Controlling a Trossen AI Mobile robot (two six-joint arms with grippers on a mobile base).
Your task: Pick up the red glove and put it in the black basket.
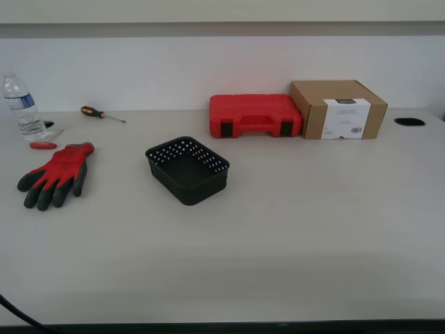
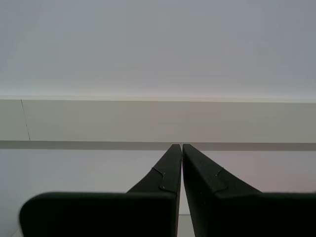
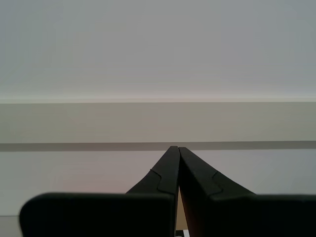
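The red glove (image 1: 55,175) with dark grey fingers lies flat on the table at the exterior view's left. The black basket (image 1: 187,170) stands empty near the table's middle, to the glove's right. Neither arm shows in the exterior view. My first gripper (image 2: 181,146) is shut and empty in the first wrist view, facing a wall. My second gripper (image 3: 175,147) is shut and empty in the second wrist view, facing the same wall. Neither wrist view shows the glove or the basket.
A red tool case (image 1: 255,115) and a cardboard box (image 1: 338,108) stand at the back. A water bottle (image 1: 22,106), a small red-handled tool (image 1: 43,145) and a screwdriver (image 1: 101,114) lie at the back left. A dark hole (image 1: 409,122) is at the far right.
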